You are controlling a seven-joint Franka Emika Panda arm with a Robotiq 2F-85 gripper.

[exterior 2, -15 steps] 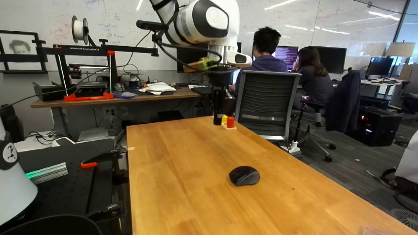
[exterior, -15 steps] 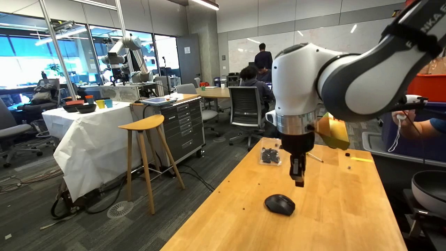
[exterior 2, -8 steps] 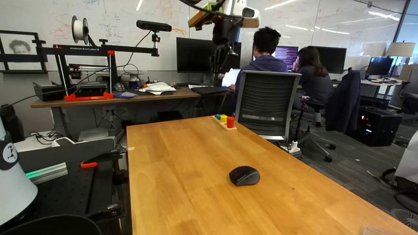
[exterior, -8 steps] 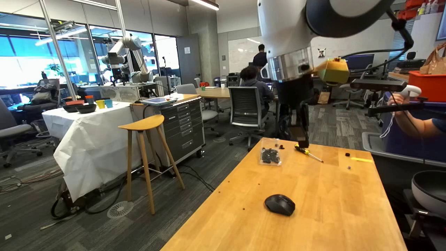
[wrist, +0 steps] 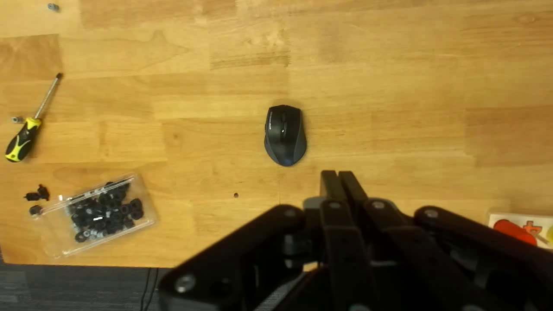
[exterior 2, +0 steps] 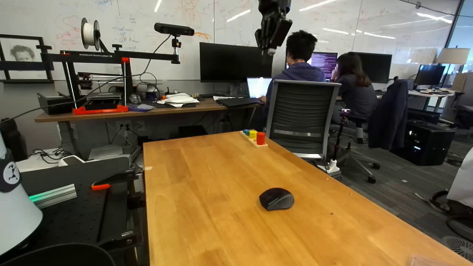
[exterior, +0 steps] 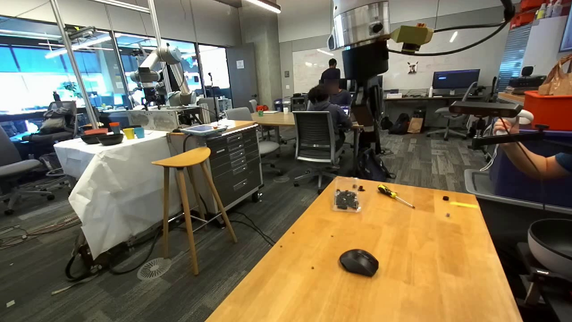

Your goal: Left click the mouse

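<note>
The mouse (exterior: 359, 262) is black, oval and domed, and lies on the wooden table. It also shows in an exterior view (exterior 2: 276, 199) and in the wrist view (wrist: 285, 135), where its wheel end points to the top of the picture. My gripper (wrist: 338, 172) is shut and empty, its two fingertips side by side. In the wrist view the fingertips appear below and right of the mouse. In both exterior views the gripper (exterior: 373, 150) hangs high above the table, well apart from the mouse; it also shows here (exterior 2: 268, 54).
A clear box of black parts (wrist: 108, 214) and a yellow-black screwdriver (wrist: 23, 138) lie on the table, with small loose parts near them. A wooden board with coloured pegs (exterior 2: 261, 138) sits at a table edge. A chair (exterior 2: 305, 118) stands beyond that edge.
My gripper has risen from lower over the table to high above it, shut. The mouse has not moved. The screwdriver and peg board are now unblocked in the exterior views.
</note>
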